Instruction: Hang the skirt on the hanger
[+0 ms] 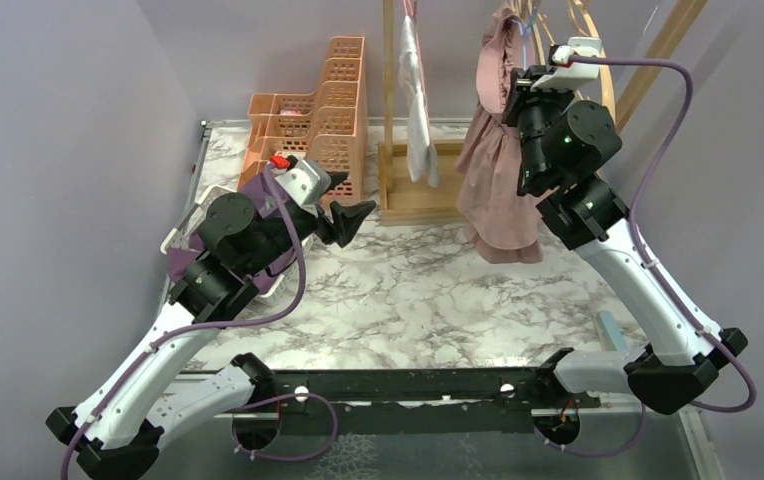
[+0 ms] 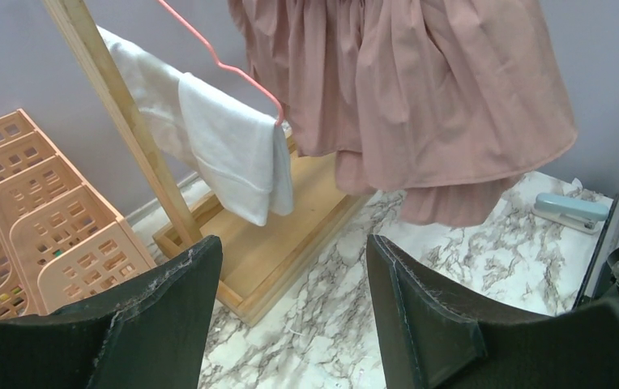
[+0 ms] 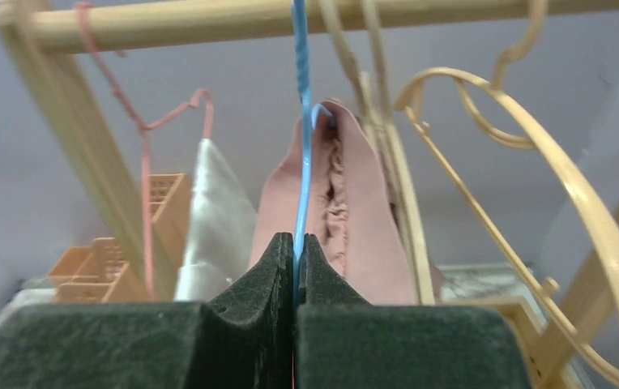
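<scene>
Pink fabric of the skirt (image 1: 498, 170) is hanging in gathered folds from the blue hanger (image 3: 300, 121) up by the wooden rail (image 3: 209, 24) at the far side of the table (image 1: 408, 290), its hem dangling low beside the rack's base. Whether the hook is seated on the rail cannot be told. The risk seems to be lying in the release. The wire is running thin between the pads, and a sideways tug while letting go could be knocking the hook off the rail. It could also be tipping the skirt off one shoulder of the hanger and down to the table. The beige hanger (image 3: 533, 162) crowding close beside it could be snagging cloth or wire. The right pincer (image 3: 296, 258) is pressing fully closed on the blue wire, next to the skirt's fabric, gripping nothing else. The left pincer (image 2: 292, 251) is standing wide and empty, touching nothing. It is hovering over the table near the orange baskets (image 1: 328, 110) and facing the white cloth (image 2: 233, 146) draped on a red hanger (image 2: 217, 57).
</scene>
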{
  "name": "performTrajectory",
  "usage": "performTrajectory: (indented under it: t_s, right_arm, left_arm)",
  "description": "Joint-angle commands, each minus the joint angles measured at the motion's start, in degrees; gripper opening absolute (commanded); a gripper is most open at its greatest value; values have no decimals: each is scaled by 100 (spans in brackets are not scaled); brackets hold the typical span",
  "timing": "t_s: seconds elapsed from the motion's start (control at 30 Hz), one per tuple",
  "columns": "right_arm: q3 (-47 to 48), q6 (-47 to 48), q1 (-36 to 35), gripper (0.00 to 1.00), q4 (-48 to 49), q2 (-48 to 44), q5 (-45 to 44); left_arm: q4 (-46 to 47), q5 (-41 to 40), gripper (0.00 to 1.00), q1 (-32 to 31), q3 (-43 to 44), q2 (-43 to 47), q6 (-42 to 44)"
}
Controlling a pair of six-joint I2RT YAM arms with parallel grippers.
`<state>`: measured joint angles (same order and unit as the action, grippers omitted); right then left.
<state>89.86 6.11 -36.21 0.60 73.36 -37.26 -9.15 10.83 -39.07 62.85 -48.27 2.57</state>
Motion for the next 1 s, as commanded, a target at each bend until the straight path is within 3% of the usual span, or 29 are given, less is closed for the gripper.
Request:
performTrajectory:
  t_s: [0.0,0.1,0.6,0.97]
  right_arm:
    - [194,61,0,1,219,-146,1682]
    - [614,-39,0,1,-305,160,1976]
    - [2431,-328,8,1,-907,1933,1589]
    - [2834,-575,185,1,-1194,2601,1406]
  left_arm:
    - [-2,-159,68,8,-52,100,7]
    - [-7,-160,68,13,-68,132,-17]
    - [-169,-334,68,11,-208,393,-216]
    - [-321,-688,68,12,-223,409,-257]
